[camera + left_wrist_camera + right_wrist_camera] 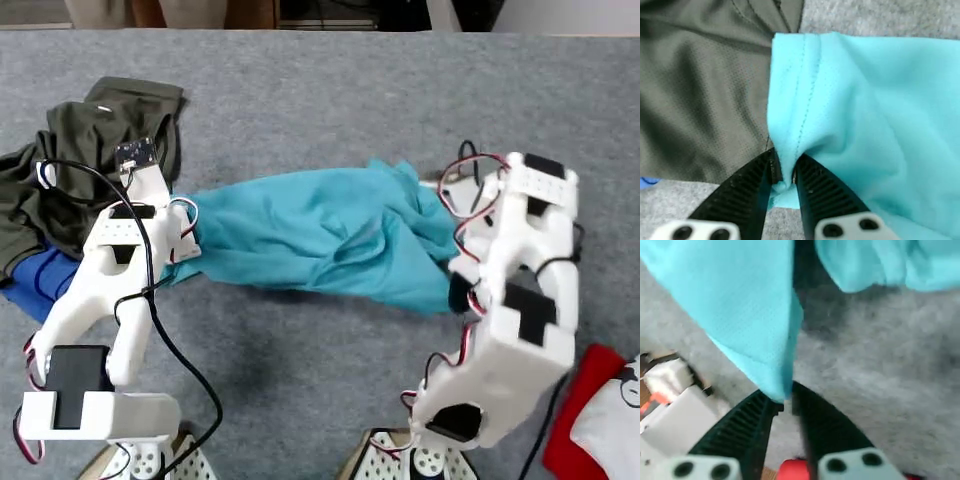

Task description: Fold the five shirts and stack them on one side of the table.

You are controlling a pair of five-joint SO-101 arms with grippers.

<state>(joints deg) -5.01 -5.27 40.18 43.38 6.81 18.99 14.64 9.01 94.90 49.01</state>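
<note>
Two arms stretch forward from the near edge, wrists angled down. By the right arm's base a red shirt [588,395] lies against a white cloth [618,425]. The left fingers [765,174] are clamped on a bunched hem of the teal shirt [320,230]. The right fingers [765,409] are opening at its opposite edge, and it lies stretched crosswise on the grey surface [300,100]. Farther left, an olive shirt [90,140] is heaped over a blue shirt [40,275], touching the teal hem.

Looks like a robotics lab: grey felt-covered table [330,90], 2 white arms, left arm [100,290] and right arm [520,300], trailing bare wires [463,225].
</note>
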